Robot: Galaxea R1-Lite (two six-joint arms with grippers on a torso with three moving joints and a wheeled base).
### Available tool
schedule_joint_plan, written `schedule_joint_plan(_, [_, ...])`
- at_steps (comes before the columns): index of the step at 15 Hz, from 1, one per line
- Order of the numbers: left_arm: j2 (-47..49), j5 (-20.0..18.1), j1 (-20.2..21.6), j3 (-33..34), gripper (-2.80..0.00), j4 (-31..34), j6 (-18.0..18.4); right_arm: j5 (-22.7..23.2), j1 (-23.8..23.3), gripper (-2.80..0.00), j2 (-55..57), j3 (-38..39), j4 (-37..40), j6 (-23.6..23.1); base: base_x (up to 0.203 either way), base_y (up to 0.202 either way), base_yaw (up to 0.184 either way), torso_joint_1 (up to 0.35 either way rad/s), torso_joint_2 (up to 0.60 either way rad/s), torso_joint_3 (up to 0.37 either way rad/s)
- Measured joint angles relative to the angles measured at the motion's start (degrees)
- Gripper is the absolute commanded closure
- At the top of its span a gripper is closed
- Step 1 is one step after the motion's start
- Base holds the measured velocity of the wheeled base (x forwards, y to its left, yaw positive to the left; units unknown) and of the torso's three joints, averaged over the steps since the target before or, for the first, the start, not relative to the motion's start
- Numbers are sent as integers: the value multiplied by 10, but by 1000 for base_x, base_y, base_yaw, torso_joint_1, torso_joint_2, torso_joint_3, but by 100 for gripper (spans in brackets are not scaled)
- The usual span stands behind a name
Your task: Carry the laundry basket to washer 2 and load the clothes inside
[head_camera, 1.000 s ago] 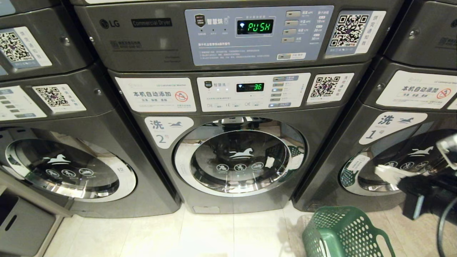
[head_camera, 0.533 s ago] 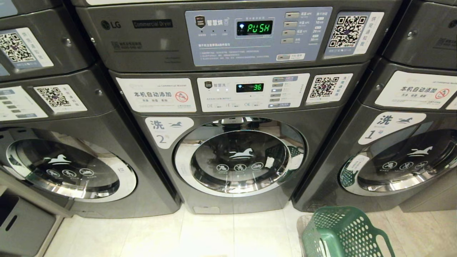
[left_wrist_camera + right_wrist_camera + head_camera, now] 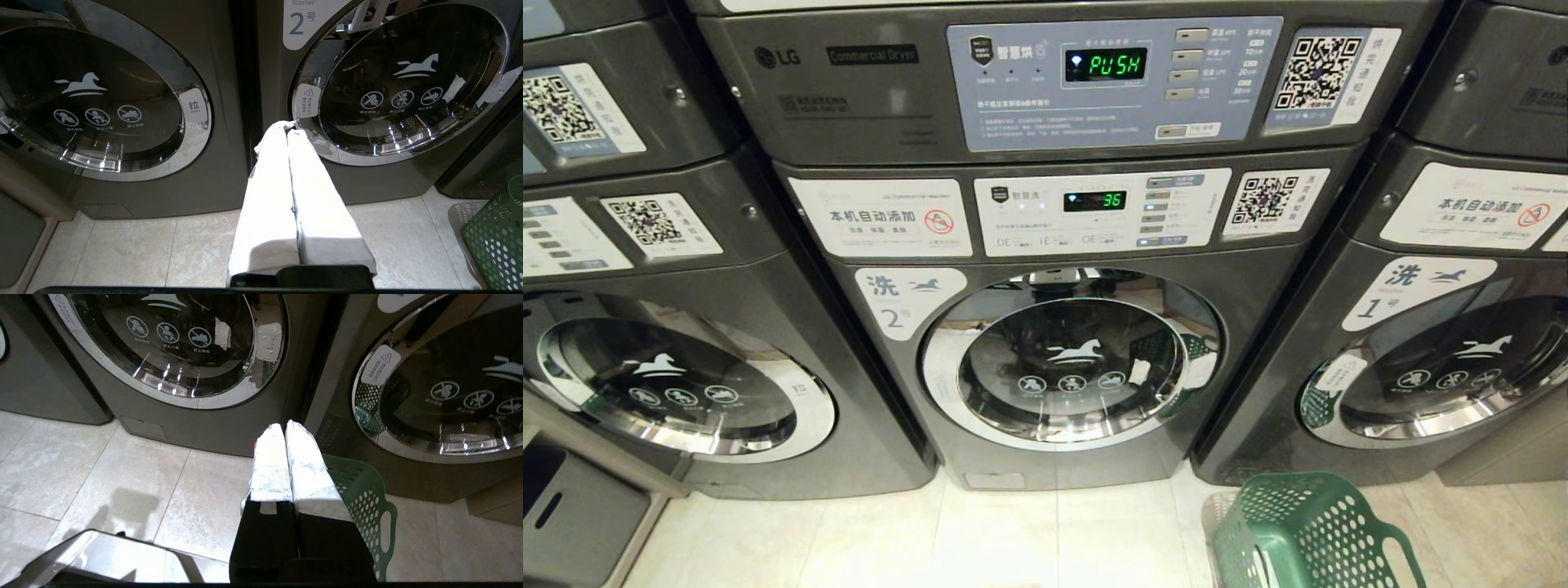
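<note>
Left gripper (image 3: 287,128) with fingers pressed together, empty, before washer 2 (image 3: 404,81), laundry basket (image 3: 496,237) nearby

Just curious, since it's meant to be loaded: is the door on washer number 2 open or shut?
Shut. The round glass door of washer 2 sits flush in its chrome ring, and its display shows 36.

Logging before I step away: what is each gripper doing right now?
Left gripper: shut, holding nothing, near washer 2.
Right gripper: shut, holding nothing, over the laundry basket.
</note>
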Motion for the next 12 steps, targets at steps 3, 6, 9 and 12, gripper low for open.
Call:
schedule_joint_plan(3, [0,-1,0,0,0,0,0,-57,0,0,-11,16,-10,-12,0,0,0,0,0,0])
schedule_joint_plan(6, [0,-1,0,0,0,0,0,-77,0,0,-13,32,-40,3,0,0,0,0,0,0])
schedule_joint_plan(9, [0,-1,0,0,0,0,0,-79,0,0,-13,34,-40,30,0,0,0,0,0,0])
schedule_joint_plan(12, [0,-1,0,0,0,0,0,-82,0,0,-13,35,-38,33,0,0,0,0,0,0])
